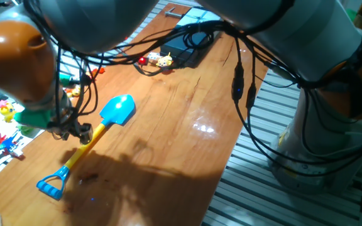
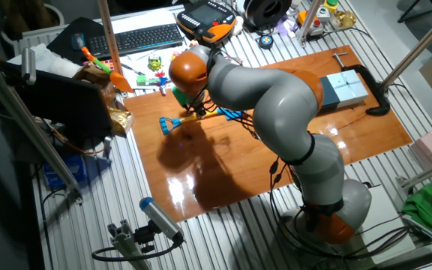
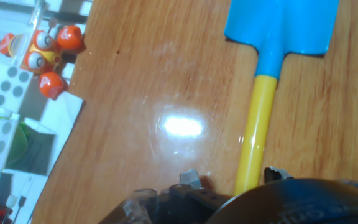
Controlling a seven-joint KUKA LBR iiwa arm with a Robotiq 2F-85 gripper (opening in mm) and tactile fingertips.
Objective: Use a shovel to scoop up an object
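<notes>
The light-blue-bladed plastic shovel with yellow shaft (image 1: 92,142) lies flat on the wooden table (image 1: 181,113); the pincer (image 1: 79,130) hovers above its shaft, jaws apart, no grip visible.

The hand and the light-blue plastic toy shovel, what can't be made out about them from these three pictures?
- Hand: one fixed view shows it at the thin yellow shaft, but cables and dark shadow hide whether the fingers are shut on it.
- Hand view: the fingertips are just above the bottom edge and blurred.
- Light-blue plastic toy shovel: hand view crops the blade top and the blue loop end.
- Other fixed view: the grey arm covers part of the blade.
</notes>
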